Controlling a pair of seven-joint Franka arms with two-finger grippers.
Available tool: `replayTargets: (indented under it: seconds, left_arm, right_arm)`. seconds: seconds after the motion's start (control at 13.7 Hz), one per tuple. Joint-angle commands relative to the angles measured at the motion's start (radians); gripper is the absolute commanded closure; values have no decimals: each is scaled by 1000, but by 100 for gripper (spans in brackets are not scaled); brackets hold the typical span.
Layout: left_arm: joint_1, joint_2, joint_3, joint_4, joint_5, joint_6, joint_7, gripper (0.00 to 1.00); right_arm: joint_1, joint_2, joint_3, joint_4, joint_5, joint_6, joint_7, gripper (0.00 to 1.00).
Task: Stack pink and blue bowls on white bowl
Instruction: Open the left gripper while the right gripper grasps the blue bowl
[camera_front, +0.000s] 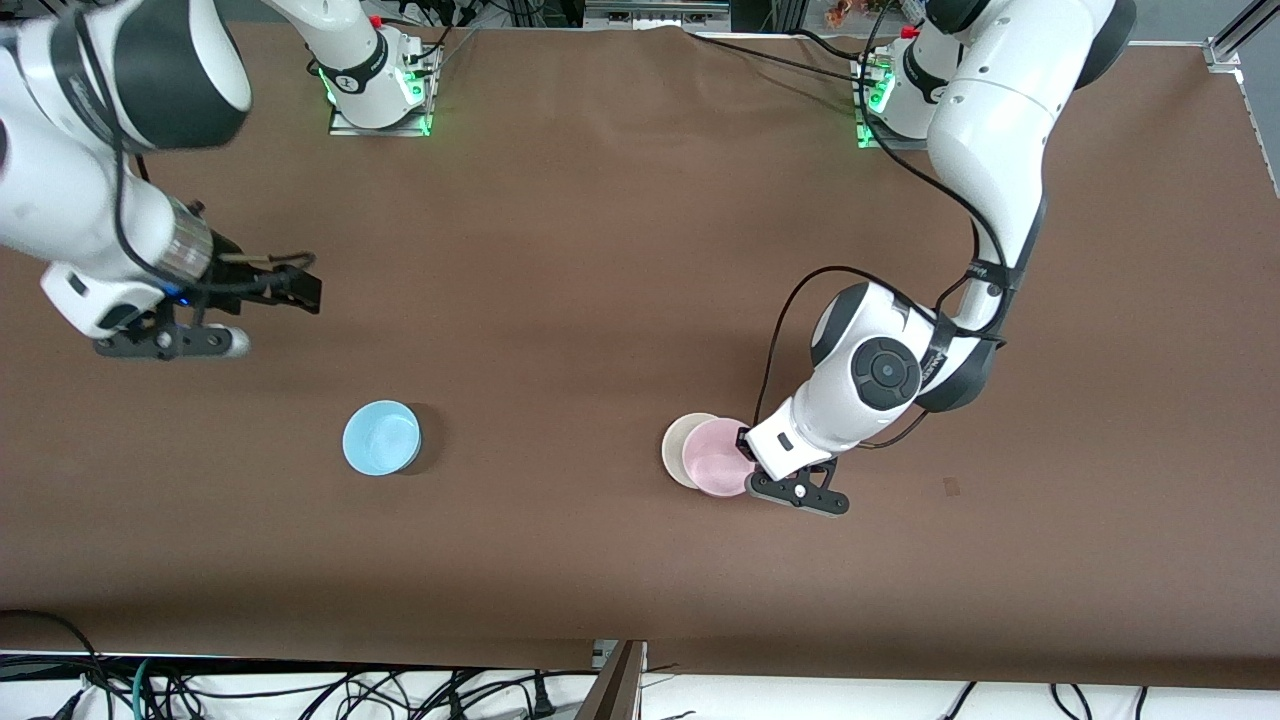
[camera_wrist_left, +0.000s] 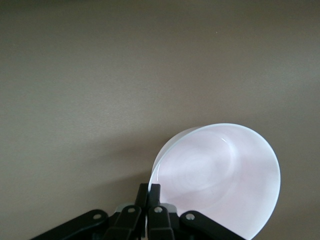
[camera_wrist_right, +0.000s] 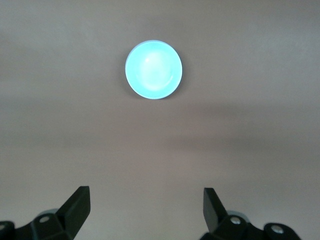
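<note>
The pale pink bowl (camera_front: 716, 460) is pinched at its rim by my shut left gripper (camera_front: 749, 452) and overlaps the white bowl (camera_front: 682, 440), sitting off-centre toward the left arm's end. Whether the two bowls touch cannot be told. The left wrist view shows the pink bowl (camera_wrist_left: 220, 180) tilted, with the left gripper (camera_wrist_left: 149, 190) shut on its edge; the white bowl is hidden there. The light blue bowl (camera_front: 381, 437) stands alone on the table toward the right arm's end. My right gripper (camera_front: 290, 282) hangs open and empty over the table, with the blue bowl (camera_wrist_right: 153, 69) ahead of it (camera_wrist_right: 146, 200).
A brown cloth (camera_front: 600, 250) covers the table. The two arm bases (camera_front: 380, 90) (camera_front: 890, 100) stand along the edge farthest from the front camera. Cables lie below the table's front edge (camera_front: 400, 690).
</note>
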Motion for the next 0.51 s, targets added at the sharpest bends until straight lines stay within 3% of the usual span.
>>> replayTargets:
  seconds: [0.0, 0.22, 0.44]
  left_arm:
    - [-43, 35, 19, 62, -12, -3, -58, 100]
    - [-44, 30, 19, 51, -12, -3, -74, 100]
    - [-37, 24, 19, 23, -4, -10, -65, 100]
  right_arm:
    - [-24, 76, 3, 6, -55, 1, -68, 0]
    - [-89, 185, 5, -5, -62, 123, -165, 0]
    - [-128, 207, 3, -158, -5, 351, -261, 0]
